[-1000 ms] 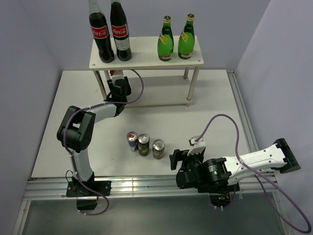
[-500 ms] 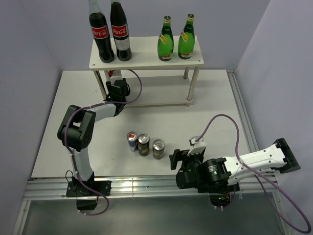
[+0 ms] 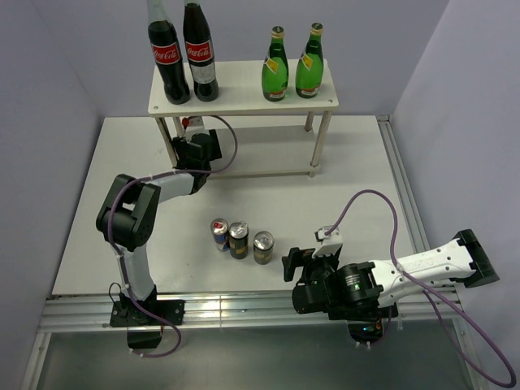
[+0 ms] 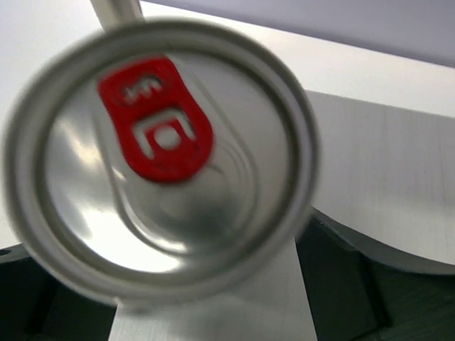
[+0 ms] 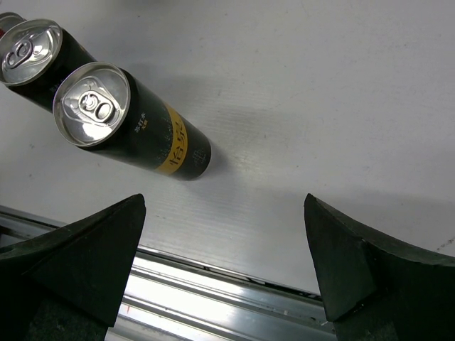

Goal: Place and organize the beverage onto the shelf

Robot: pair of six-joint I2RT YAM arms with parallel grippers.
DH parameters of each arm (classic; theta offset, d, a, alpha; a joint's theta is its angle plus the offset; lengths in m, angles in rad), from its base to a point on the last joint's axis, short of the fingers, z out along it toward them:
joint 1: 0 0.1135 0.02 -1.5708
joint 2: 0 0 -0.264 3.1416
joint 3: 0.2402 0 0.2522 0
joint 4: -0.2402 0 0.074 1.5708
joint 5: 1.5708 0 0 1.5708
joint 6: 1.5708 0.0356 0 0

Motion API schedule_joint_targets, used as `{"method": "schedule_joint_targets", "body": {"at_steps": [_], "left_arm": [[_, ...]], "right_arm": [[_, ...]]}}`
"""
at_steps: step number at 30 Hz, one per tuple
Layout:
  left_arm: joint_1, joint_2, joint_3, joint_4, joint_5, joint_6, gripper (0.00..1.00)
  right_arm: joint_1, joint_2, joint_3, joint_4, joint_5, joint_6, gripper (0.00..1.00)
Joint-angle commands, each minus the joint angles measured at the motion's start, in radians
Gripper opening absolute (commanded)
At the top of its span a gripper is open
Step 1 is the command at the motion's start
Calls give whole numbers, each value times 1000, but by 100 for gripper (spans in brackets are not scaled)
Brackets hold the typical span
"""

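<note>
The white shelf carries two green bottles on its top board. My left gripper reaches under that board beside the front-left leg. Its jaws stand open on either side of a slim can with a red tab, which stands upright and fills the left wrist view. Three more cans stand on the table: a blue-and-silver one and two dark silver-topped ones. My right gripper hangs open and empty just right of them.
Two tall cola bottles stand at the left end of the shelf's top board. Purple walls close in the table on three sides. A metal rail runs along the near edge, right under my right gripper.
My left gripper has opened off the red-tabbed can under the shelf's top board, and the can's top now shows past the fingers. The right arm has not moved.
</note>
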Motion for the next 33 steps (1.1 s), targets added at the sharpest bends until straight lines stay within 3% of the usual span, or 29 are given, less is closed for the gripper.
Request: {"method": "schedule_joint_targets", "body": {"at_steps": [1, 4, 18, 26, 33], "left_arm": [[3, -80, -26, 24, 0, -5, 94], [0, -121, -54, 3, 12, -19, 99], [-95, -411, -201, -146, 12, -22, 94], [-311, -643, -253, -328, -126, -86, 93], [-538, -983, -483, -483, -183, -286, 91]], "right_arm": [[9, 6, 2, -20, 56, 46, 99], [12, 7, 1, -22, 61, 49, 99], [24, 27, -1, -42, 65, 97, 99], [28, 32, -11, -39, 58, 109, 99], [30, 30, -25, -22, 53, 104, 99]]}}
